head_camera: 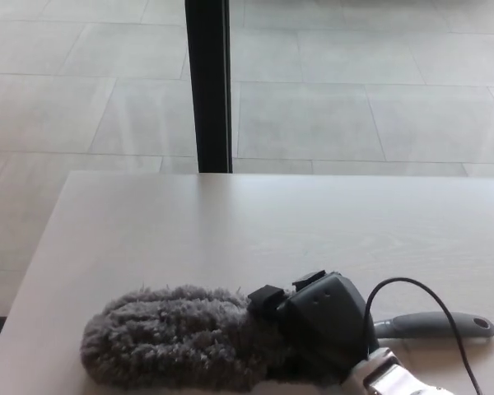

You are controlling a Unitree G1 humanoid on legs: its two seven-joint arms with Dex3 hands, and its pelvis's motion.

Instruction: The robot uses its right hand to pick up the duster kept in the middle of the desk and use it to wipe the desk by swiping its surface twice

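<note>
We see one duster [177,347] lying flat on the desk [230,222] at the lower left of the frame, its fluffy head pressed to the surface, which suits a wiping stroke. One right hand [325,325], at lower centre, is closed around the duster where head meets handle; the grey handle [432,326] trails toward the lower right. One black post [207,82] stands upper centre. No left hand shows.

R hand [323,323] clamped, low front
</note>
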